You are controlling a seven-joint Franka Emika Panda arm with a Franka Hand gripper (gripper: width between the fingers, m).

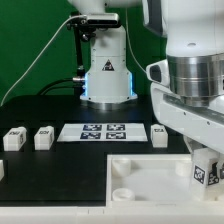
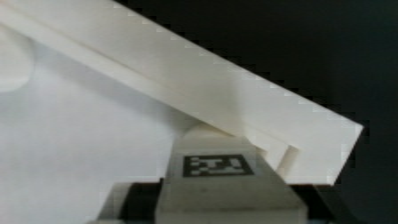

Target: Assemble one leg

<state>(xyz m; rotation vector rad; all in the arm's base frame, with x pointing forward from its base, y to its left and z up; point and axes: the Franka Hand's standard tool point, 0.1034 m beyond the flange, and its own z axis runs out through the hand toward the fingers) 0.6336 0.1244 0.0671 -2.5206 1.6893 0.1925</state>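
Note:
My gripper (image 1: 203, 158) is shut on a leg (image 1: 207, 171), a small white block with a black-and-white tag, at the exterior view's lower right. The leg stands in the corner at the right end of the white tabletop (image 1: 135, 178). In the wrist view the leg (image 2: 217, 165) sits between the jaws of the gripper (image 2: 221, 203), its tagged end pointing at the tabletop's edge (image 2: 214, 90). Three more legs lie on the black table: two on the exterior view's left (image 1: 13, 138) (image 1: 43, 138) and one to the right of the marker board (image 1: 160, 135).
The marker board (image 1: 103, 131) lies flat at the middle of the table. The arm's base (image 1: 107, 75) stands behind it. A partly cut-off white part (image 1: 2, 171) lies at the exterior view's left edge. A green curtain hangs behind.

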